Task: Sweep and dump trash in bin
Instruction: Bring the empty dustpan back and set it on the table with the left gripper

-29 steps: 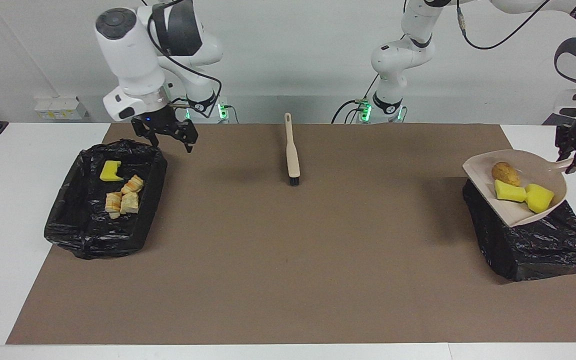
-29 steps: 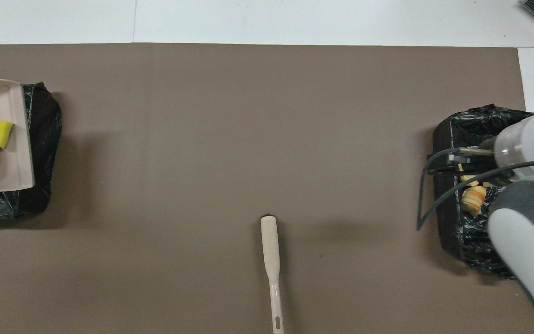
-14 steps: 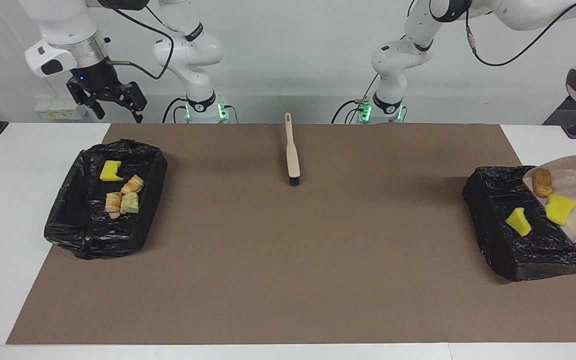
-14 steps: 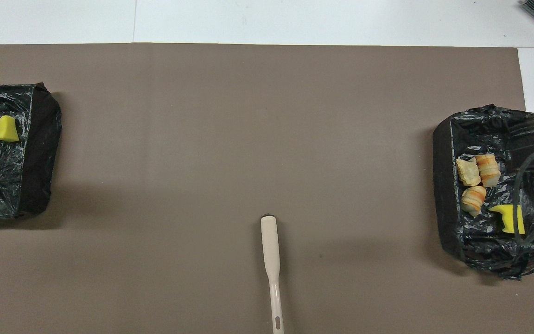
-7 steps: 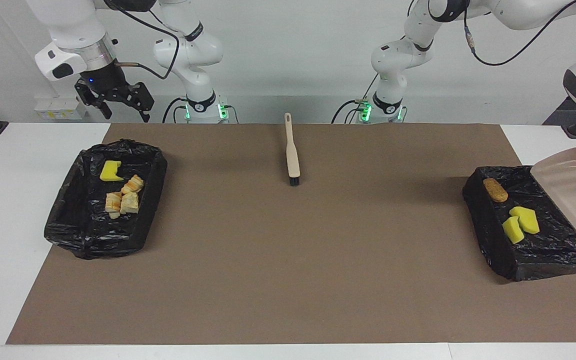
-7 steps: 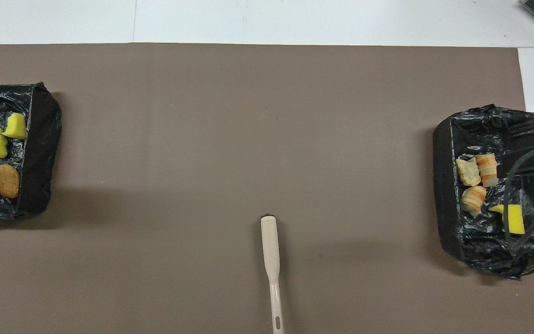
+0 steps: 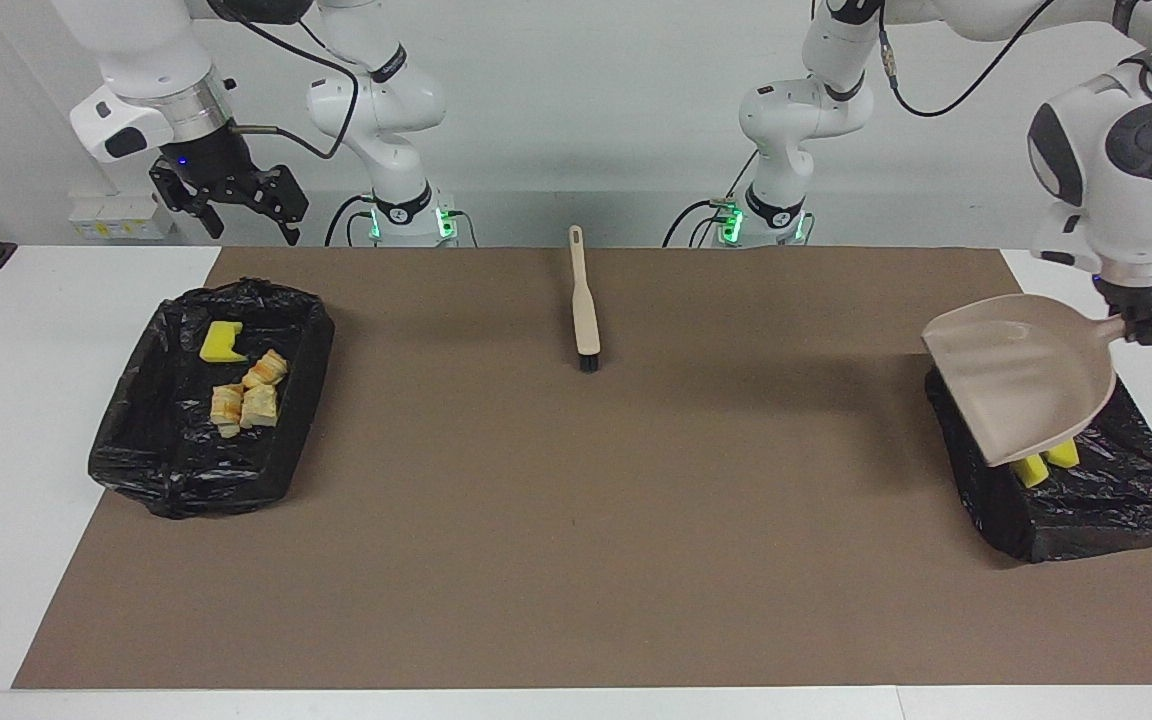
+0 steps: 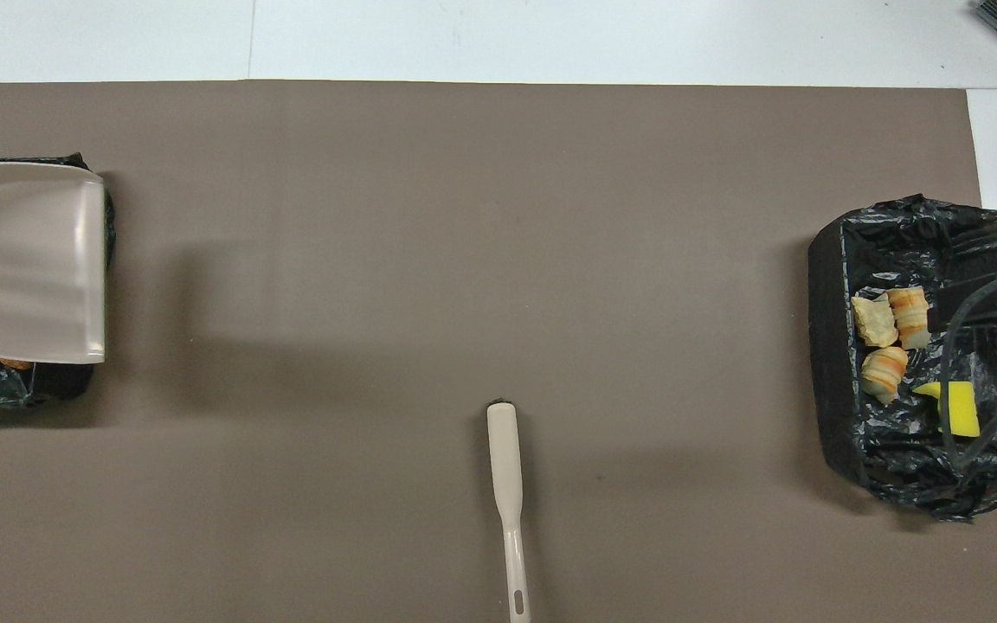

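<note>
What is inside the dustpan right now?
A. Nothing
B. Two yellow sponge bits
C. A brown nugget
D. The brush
A. The dustpan, held by the left gripper over the bin, shows a bare inside, with yellow sponge bits lying in the bin under it.

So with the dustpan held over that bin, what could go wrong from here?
The left gripper holds the dustpan by its handle close to the pan, low over the bin; lowering or swinging it could snag the liner. The brush lies nearer the robots; the pan's return could knock it.
</note>
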